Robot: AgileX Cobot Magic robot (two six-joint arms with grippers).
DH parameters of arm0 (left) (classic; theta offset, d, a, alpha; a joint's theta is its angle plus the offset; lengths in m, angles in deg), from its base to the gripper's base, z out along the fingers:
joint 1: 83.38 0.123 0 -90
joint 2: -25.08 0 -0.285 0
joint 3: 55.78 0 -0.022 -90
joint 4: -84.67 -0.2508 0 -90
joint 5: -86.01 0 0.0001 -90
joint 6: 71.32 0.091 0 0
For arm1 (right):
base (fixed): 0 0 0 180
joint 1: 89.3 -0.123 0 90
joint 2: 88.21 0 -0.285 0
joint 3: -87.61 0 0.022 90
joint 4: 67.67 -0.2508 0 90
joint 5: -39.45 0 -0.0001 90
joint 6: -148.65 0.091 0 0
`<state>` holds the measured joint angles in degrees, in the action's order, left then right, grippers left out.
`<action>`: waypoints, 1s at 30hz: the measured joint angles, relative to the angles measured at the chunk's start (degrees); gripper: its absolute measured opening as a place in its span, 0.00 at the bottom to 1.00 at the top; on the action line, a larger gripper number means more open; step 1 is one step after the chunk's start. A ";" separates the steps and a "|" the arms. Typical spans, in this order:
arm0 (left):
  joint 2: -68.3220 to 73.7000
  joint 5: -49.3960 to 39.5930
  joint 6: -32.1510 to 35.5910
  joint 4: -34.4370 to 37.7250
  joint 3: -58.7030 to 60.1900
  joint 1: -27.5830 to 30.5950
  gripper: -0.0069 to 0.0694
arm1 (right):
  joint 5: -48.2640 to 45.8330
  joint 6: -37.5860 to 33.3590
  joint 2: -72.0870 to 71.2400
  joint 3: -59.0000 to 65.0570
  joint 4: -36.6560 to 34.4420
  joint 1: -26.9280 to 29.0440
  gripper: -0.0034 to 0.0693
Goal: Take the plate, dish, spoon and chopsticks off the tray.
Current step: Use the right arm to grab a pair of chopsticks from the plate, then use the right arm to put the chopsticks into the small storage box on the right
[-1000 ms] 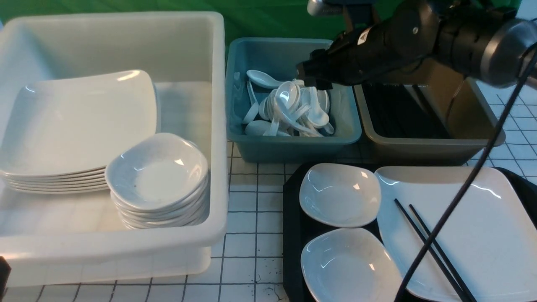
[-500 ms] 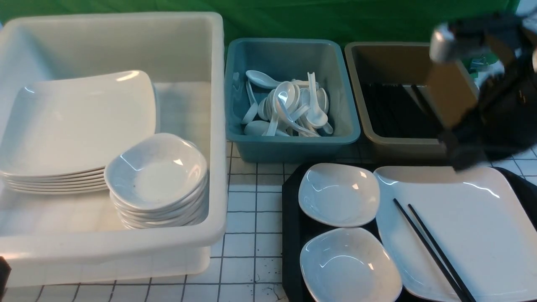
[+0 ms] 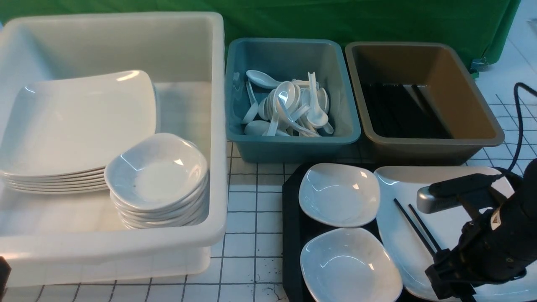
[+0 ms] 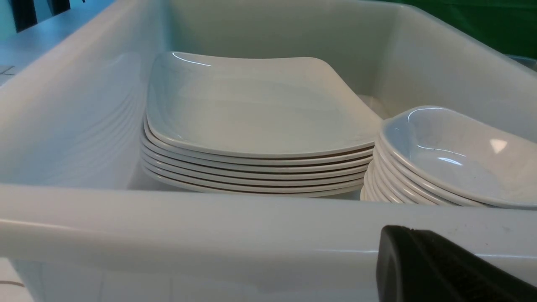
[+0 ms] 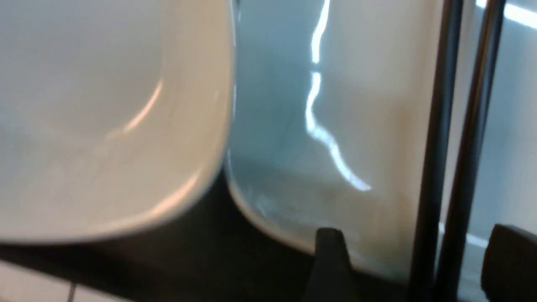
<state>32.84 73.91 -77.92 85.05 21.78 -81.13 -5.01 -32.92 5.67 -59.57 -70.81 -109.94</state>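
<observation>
Bright glare streaks the large plate (image 5: 361, 105) in the blurred right wrist view, while the front view remains sharp, with small reflections glinting off the white dishes (image 3: 340, 195).

The tray (image 3: 293, 251) holds 2 dishes (image 3: 340, 195) along its left edge and the plate (image 3: 402, 235) to their right, with 2 chopsticks (image 3: 413, 226) on it. 2 bins (image 3: 293, 147) (image 3: 428, 144) stand behind the tray.

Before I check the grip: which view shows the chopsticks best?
The right wrist view: both chopsticks appear close up, between the open claw's fingers. The front view shows their far ends, the arm hiding the rest; the left wrist view, none.
</observation>
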 joint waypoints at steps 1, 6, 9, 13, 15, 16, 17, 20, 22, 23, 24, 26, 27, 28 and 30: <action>0.00 0.00 0.00 0.00 0.00 0.00 0.12 | 0.00 0.00 0.00 0.00 0.00 0.00 0.69; 0.00 0.00 0.00 0.00 0.00 0.00 0.12 | 2.46 0.06 4.46 -0.06 1.11 0.00 0.67; 0.00 0.00 0.00 0.00 0.00 0.00 0.12 | 2.79 0.06 5.36 -0.06 1.29 0.04 0.66; 0.00 0.00 0.00 0.00 0.00 0.00 0.12 | 2.70 -0.05 5.49 -0.11 1.29 0.04 0.50; 0.00 0.00 0.00 0.00 0.00 0.00 0.12 | 2.27 -0.27 5.54 -0.11 1.29 0.04 0.34; 0.00 0.00 0.00 0.00 0.00 0.00 0.12 | 2.11 -0.48 5.54 -0.11 1.29 0.04 0.26; 0.00 0.00 0.00 0.00 0.00 0.00 0.12 | 1.68 -0.61 5.54 -0.11 1.29 0.04 0.20; 0.00 0.00 0.00 0.00 0.00 0.00 0.12 | -2.04 -1.23 4.69 -1.05 1.39 0.04 0.21; 0.00 0.00 0.00 0.00 0.00 0.00 0.12 | -5.29 -1.60 2.90 -2.75 1.39 0.04 0.21; 0.00 0.00 0.00 0.00 0.00 0.00 0.12 | -5.80 -1.61 2.67 -3.20 1.39 0.04 0.21; 0.00 0.00 0.00 0.00 0.00 0.00 0.12 | -7.30 -1.78 0.67 -5.44 1.39 0.04 0.21; 0.00 0.00 0.00 0.00 0.00 0.00 0.12 | -7.91 -1.78 -1.72 -9.28 1.44 0.04 0.21; 0.00 0.00 0.00 0.00 0.00 0.00 0.12 | -8.06 -1.82 -2.52 -11.66 1.44 0.04 0.21; 0.00 0.00 0.00 0.00 0.00 0.00 0.12 | -7.99 -1.82 -2.88 -13.76 1.61 0.04 0.21; 0.00 0.00 0.00 0.00 0.00 0.00 0.12 | -6.93 -1.90 -2.84 -19.18 2.55 0.04 0.21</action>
<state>32.84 73.91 -77.92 85.05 21.78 -81.13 -11.94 -34.83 2.83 -78.75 -68.26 -109.89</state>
